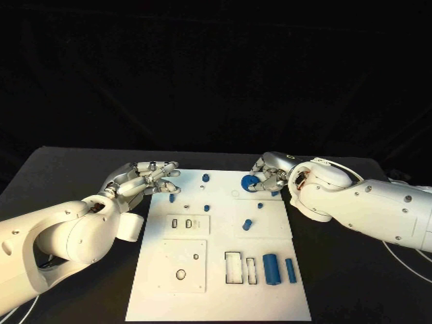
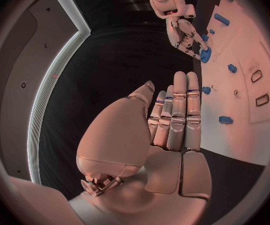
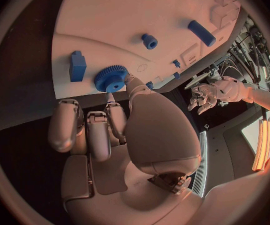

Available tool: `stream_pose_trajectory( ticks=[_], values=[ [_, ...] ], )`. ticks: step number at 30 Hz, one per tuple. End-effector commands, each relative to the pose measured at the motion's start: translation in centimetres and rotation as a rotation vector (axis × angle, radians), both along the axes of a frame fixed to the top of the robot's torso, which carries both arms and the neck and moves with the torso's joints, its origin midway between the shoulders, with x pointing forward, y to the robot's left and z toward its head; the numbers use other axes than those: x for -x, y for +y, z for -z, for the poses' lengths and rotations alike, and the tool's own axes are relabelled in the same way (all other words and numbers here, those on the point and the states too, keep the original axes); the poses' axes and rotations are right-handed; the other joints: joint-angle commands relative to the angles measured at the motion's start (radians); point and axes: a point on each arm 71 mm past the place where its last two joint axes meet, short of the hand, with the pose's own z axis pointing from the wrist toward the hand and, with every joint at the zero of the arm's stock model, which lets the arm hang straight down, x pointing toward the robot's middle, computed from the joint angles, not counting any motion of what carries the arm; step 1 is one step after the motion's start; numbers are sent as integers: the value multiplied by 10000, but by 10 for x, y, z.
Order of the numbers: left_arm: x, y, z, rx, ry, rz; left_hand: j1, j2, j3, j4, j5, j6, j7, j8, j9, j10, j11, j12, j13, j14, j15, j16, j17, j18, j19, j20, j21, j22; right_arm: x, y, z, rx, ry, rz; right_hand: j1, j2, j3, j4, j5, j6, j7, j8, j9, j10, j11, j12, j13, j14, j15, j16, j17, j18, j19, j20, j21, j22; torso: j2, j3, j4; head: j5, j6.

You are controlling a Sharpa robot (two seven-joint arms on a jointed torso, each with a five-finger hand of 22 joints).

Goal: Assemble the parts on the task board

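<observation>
Head view, working left to right. Black tabletop (image 1: 70, 169) is carrying the white task board (image 1: 221, 297), lying lengthwise away from the robot.

Left hand (image 1: 143, 179) is hovering at the board's far left corner, fingers (image 1: 165, 169) held straight, close together and reaching over the board's edge, gripping nothing. Left wrist view is showing the same: palm flat, fingers (image 2: 178, 110) extended side by side, nothing between them, board (image 2: 247, 35) just beyond the tips.

On the board, small blue parts are lying scattered: a tiny peg (image 1: 205, 177) near the far edge, another (image 1: 206, 208) a little nearer, a short piece (image 1: 247, 225) toward the middle. Near the right-hand near corner a thick cylinder (image 1: 271, 268) and a thin rod (image 1: 291, 270) are lying side by side, just beside outlined slots (image 1: 233, 267). Left half is showing recessed pockets (image 1: 187, 223) and an oval hole (image 1: 181, 275).

Right hand (image 1: 271, 174) is sitting at the far right of the board, fingers curled down against a round blue gear (image 1: 249, 182). Right wrist view is showing the thumb tip touching the gear (image 3: 110, 78) at its rim, one other fingertip against it too, the rest bent in and off it; whether the gear is actually being pinched, cannot tell. A blue block (image 3: 78, 66) is standing just beside the gear, a small ring (image 3: 149, 41) and a bar (image 3: 201, 33) farther along the board.
</observation>
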Motion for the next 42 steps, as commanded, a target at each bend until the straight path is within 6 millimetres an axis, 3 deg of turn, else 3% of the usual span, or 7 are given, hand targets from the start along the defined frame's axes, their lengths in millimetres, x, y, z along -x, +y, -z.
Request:
stream_pose_trajectory(
  ticks=[1, 17, 20, 26, 32, 38, 42],
  values=[
    [1, -4, -2, 72, -61, 287, 38, -36, -4, -72, 18, -65, -33, -13, -4, -63, 19, -5, -16, -48, 6, -10, 13, 123, -64, -29, -41, 12, -1, -1, 2, 346, 56, 143, 110, 12, -8, 67, -35, 77, -20, 53, 14, 43, 8, 64, 4, 816, 45, 36, 1275, -113, 97, 7, 32, 8, 4, 0, -3, -18, -38],
    [2, -5, -2, 94, -45, 367, 40, -33, 4, -82, 18, -72, -30, -12, -4, -71, 22, -2, -17, -57, 9, -9, 17, 124, -74, -27, -41, 14, -1, 2, 7, 725, 409, -153, 576, 347, 191, -190, -80, 324, -27, 187, 47, 125, -3, 274, 326, 877, 49, 238, 1662, -181, 206, 20, 290, 431, 14, -2, 3, -36, -87],
    [2, -5, -2, 98, -43, 382, 40, -33, 4, -82, 18, -72, -30, -12, -4, -71, 22, -2, -17, -57, 9, -9, 17, 124, -74, -27, -41, 14, 0, 6, 5, 754, 39, -346, 768, 521, 378, -321, -565, 683, -99, 356, 107, 234, -58, 421, 506, 894, 1, 291, 1770, -206, 256, 6, 387, 598, 14, -1, 10, -52, -97],
    [2, -5, -2, 103, -40, 399, 40, -33, 4, -82, 18, -72, -30, -12, -4, -71, 22, -2, -17, -57, 9, -9, 17, 124, -74, -27, -41, 14, 3, 12, -4, 561, -1216, -541, 1114, 817, 847, -591, -860, 1307, -332, 624, 216, 286, -250, 446, 588, 899, -164, 317, 1823, -226, 292, -106, 482, 750, 18, -3, 15, -57, -109],
    [2, -8, -2, 148, -55, 503, -94, -36, -32, -39, 4, -97, -15, 4, 0, -98, 40, 30, -12, -88, 34, 8, 43, 121, -119, 0, -40, 24, 6, 16, -9, 280, -1917, -543, 1164, 797, 1098, -742, -1153, 1392, -365, 604, 216, 197, -287, 255, 450, 883, -221, 285, 1764, -232, 277, -180, 497, 771, 17, -21, 40, -45, -73],
    [3, -10, -2, 170, -85, 518, -114, -35, -40, -33, 2, -99, -15, 8, 2, -102, 43, 37, -10, -91, 37, 12, 48, 122, -124, 4, -39, 26, 15, 33, -14, 234, -2188, -1068, 899, 763, 1186, -639, -942, 1374, -355, 541, 197, 173, -285, 181, 419, 874, -199, 264, 1729, -236, 266, -176, 506, 781, 43, -5, 53, 1, -101],
    [4, -12, -3, 194, -89, 576, -129, -33, -44, -27, 1, -100, -14, 11, 2, -102, 43, 41, -9, -91, 39, 15, 52, 123, -127, 6, -39, 27, 19, 50, -17, 156, -2070, -1472, 771, 730, 1216, -589, -896, 1367, -351, 510, 189, 170, -281, 156, 414, 872, -195, 258, 1718, -234, 257, -172, 504, 774, 28, -30, 71, -3, -109]
  ],
)
